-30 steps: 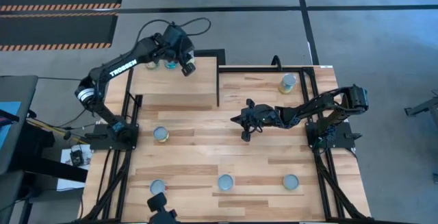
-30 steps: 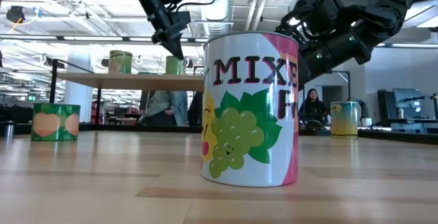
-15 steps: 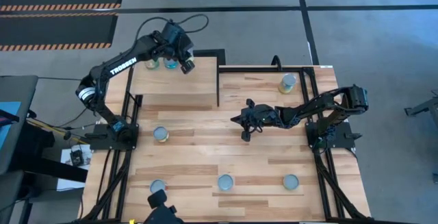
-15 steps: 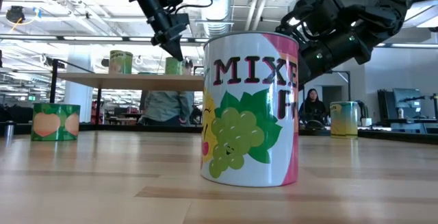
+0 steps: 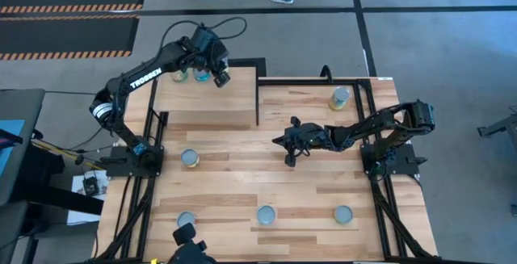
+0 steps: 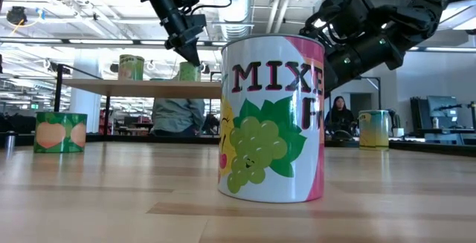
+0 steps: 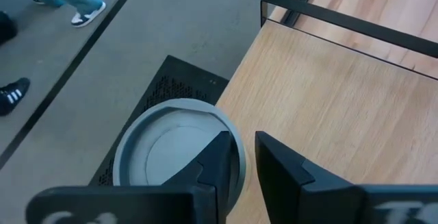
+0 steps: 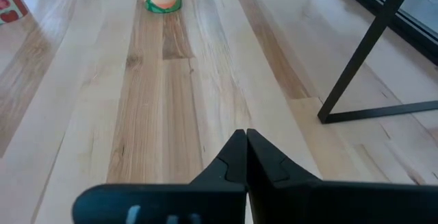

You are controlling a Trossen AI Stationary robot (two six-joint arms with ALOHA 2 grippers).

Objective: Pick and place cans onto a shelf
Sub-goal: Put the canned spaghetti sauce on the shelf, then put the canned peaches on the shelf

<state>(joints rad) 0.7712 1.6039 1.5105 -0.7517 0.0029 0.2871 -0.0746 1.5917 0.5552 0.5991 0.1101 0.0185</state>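
Standing upright on the shelf, can beside left claw.

Pale, matt plywood on the shelf; smooth planked wood on the counter — dull metal tops, glossy printed labels on the cans.

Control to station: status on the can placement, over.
Left tool slightly open, just above the can. Can standing on the shelf, near its edge. Right tool shut, hovering mid-table. Nothing in the way.
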